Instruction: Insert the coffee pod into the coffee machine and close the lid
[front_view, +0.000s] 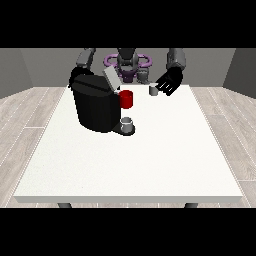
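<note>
The white desk carries all items in its far half, toward the robot. The largest item is the black coffee machine, standing at the view's left of centre. Its lid is raised and tilted, a pale slab rising from the machine's top edge, so the machine appears ready for loading. A red pod holder is fixed to the machine on its right side, and a small grey cup sits on the machine's base plate below it.

The coffee pod is a small grey cylinder standing upright on the desk, near the far edge and well apart from the machine, to the view's right of the red pod holder.

The hand at the view's right hangs just beside the pod, on the pod's right side, with its fingers spread and straight; it grips nothing. Whether a fingertip touches the pod cannot be determined. The hand at the view's left is mostly hidden behind the machine, and its finger state cannot be determined.

Governing relation: the pod lies immediately toward the view's left of the spread hand, with its long axis vertical. That hand is clearly the nearer of the 2. The grasp step is judged to be pending; the likely approach is a short sideways closure around the pod, followed by a carry toward the view's left to the raised lid.
</note>
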